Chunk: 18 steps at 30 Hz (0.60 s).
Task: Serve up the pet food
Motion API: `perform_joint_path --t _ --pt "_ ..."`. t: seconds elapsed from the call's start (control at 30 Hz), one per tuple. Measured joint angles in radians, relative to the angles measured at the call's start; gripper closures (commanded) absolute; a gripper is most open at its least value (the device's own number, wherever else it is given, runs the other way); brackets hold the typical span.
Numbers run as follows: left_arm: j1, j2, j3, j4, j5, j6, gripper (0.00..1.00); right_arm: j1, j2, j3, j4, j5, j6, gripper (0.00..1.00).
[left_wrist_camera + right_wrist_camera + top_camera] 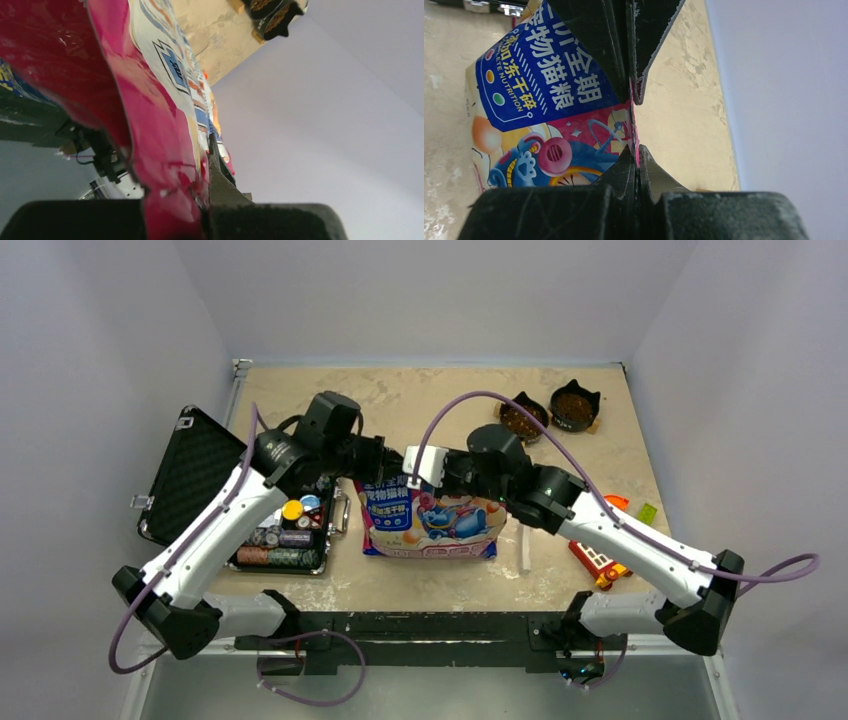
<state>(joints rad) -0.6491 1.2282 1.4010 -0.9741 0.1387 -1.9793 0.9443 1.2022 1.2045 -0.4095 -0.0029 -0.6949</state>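
My left gripper and right gripper both pinch the top edge of the one pet food bag, mid-table. Two black bowls holding kibble sit far right; open table lies between.

A: Top view?
B: High, near side, looking down on the whole surface.
A: Wrist views?
B: Both pressed close against the bag; all three share it.
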Motion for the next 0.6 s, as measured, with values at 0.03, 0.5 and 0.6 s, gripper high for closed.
perform_joint_path --t 0.03,0.5,0.6 --pt "0.016 0.021 0.023 -0.003 -0.002 0.012 1.0 -0.019 0.022 0.022 -0.006 -0.014 -0.001 1.0" --pt "0.221 0.376 0.426 -0.102 0.033 0.15 1.0 -0.195 0.371 0.422 -0.115 -0.079 -0.058 1.0" --pt "0.247 0.46 0.528 -0.105 0.029 0.16 1.0 -0.233 0.459 0.533 -0.14 -0.079 -0.071 1.0"
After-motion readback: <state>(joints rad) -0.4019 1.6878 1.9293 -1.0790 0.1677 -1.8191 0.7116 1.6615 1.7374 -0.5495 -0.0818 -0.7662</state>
